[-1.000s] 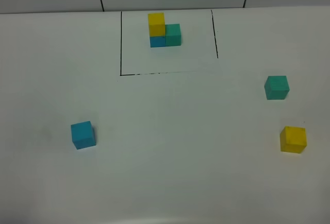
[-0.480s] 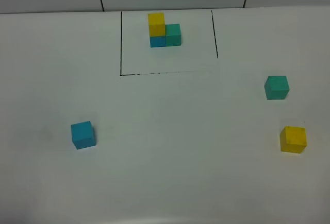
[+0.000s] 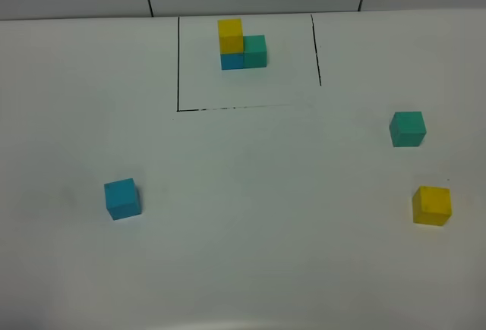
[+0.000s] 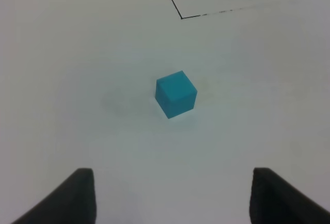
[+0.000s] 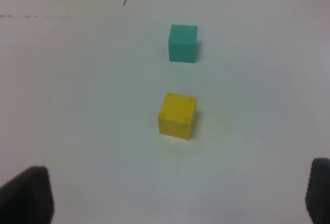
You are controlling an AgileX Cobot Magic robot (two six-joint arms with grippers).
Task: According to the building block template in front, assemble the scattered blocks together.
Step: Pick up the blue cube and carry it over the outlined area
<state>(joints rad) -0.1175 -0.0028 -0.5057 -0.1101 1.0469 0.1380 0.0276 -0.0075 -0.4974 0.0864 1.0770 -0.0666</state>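
**Three cubes loose, both grippers empty, nothing assembled**

Starting on my left, the left gripper hangs over the worktop with its fingers parted partway and nothing between them. The blue cube sits ahead of it, alone on the left side and turned a little askew to the fingers. I read the gripper as lined up on that cube, because blue is the base of the pattern and the only piece on this arm's side.

At the far middle stands the building block template, inside a black-lined frame that marks it off from the working area. It shows yellow stacked on blue, with teal-green touching the blue alongside. I take it as reference only, so it stays where it is.

Over on the right, the teal-green cube lies farther back and the yellow cube nearer me. They are apart from each other and well apart from the blue one.

The right gripper is spread fully wide and holds nothing. The yellow cube is nearest ahead of it and the teal-green one lies beyond. Both sit squarer to its fingers than the blue one does on the other side. By my judgement the build has not begun: no loose cube touches another.
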